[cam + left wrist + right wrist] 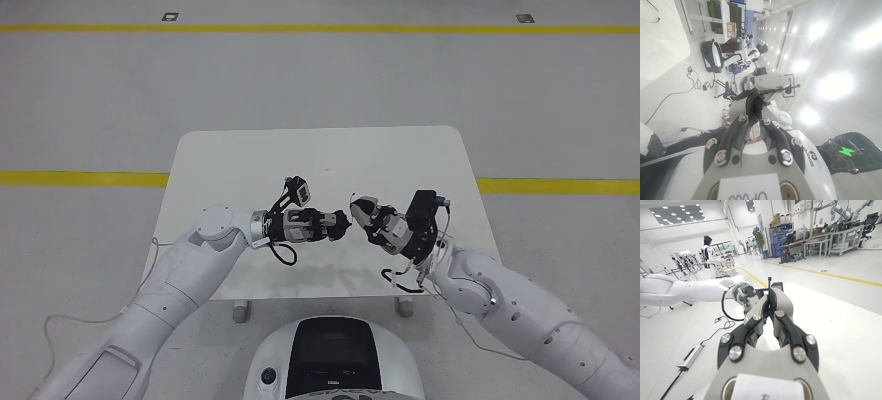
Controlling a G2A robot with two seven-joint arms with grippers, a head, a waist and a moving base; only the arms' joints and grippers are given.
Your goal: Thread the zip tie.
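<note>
Top view first: both arms come in from the near side and meet over the near-middle part of the white rectangular surface [300, 160]. The left end effector [338, 222] and the right end effector [357, 208] point at each other, tips practically touching and held up above the tabletop, left one on the left and right one on the right.

Left wrist view: the left end effector [753, 94] has its black fingers [750, 106] pulled narrow, tips pretty much together. The right one sits directly in front of it, nose to nose. The thin black plastic zip tie [791, 87] shows as a skinny strap between the right end effector's pale fingers, with its little square head poking out past them. The strap seems to run back toward the left fingertips, but honestly I can't tell whether they pinch it or only sit against it.

Right wrist view: this one's clear. The right end effector [769, 302] is clamped on the zip tie [769, 283], with the ribbed pads pressed onto the strap. The tie stands upright between the fingertips, head end on top, sticking out above them. The left end effector comes in from the left, its tip right next to the strap. All of this hangs in the air above the middle part of the surface [829, 323].
</note>
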